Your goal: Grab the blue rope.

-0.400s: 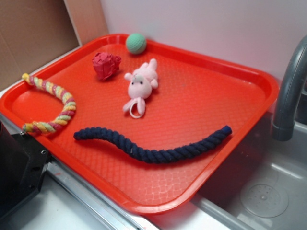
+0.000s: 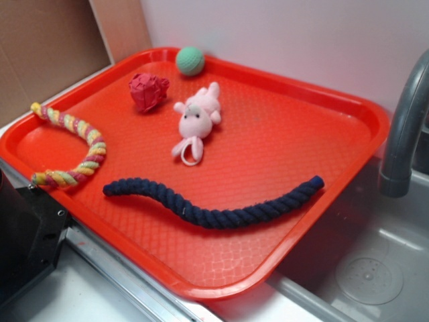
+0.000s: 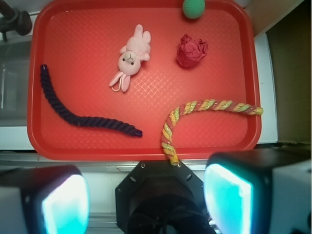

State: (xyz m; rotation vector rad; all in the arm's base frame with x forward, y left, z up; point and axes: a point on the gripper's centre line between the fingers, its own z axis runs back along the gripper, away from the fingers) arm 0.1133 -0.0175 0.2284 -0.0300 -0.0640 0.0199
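The blue rope [image 2: 214, 201], a thick navy twisted cotton length, lies in a shallow curve across the near part of the red plastic tray [image 2: 348, 100], apart from the pink plush bunny [image 2: 196, 119] and the multicolour twisted rope [image 2: 74, 151]. The claw [image 3: 146, 202] hangs open, well back from the tray, empty. Judged: approach stage; next, travel over the rope's middle and descend.

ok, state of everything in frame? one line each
blue rope: lying loose in a shallow curve on the tray, not gripped
multicolour rope: curled, both ends at the tray's rim
pink bunny toy: lying flat
red crumpled wad: resting on the tray
green ball: against the far rim
tray: flat, one side overhanging the sink
gripper: fingers open, empty, short of the tray
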